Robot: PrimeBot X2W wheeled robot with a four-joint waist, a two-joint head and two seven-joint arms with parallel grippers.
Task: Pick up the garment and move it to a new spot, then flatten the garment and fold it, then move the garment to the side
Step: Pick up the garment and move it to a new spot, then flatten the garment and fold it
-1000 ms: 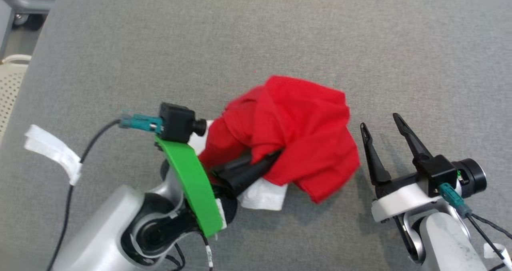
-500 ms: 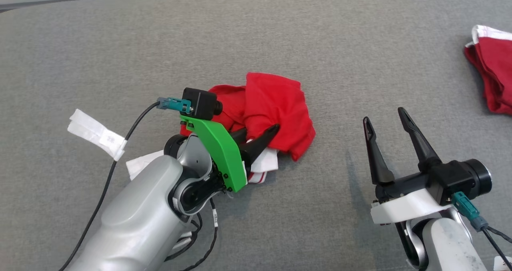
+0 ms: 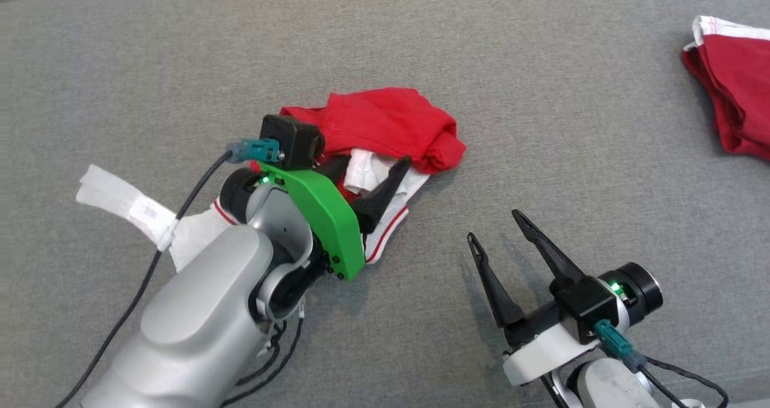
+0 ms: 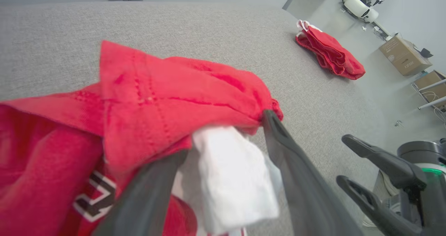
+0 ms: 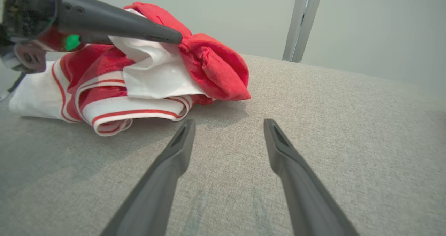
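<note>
The garment is a crumpled red piece with white, red-striped trim, lying in a heap on the grey fabric surface. My left gripper stands open over its near side, fingers spread, with a white fold of the cloth loose between them. The left wrist view shows that same fold between the spread fingers of the left gripper, with the garment bunched behind. My right gripper is open and empty over bare surface, to the right of the heap. In the right wrist view the garment lies ahead of the right gripper.
A second red garment with a white edge lies at the far right of the surface, also in the left wrist view. A white tape tag hangs on the left arm's cable. Cardboard boxes stand on the floor beyond the surface's edge.
The head camera has shifted. My left gripper has gone from shut on the garment to open, and the garment has settled onto the surface. The right gripper stays open.
</note>
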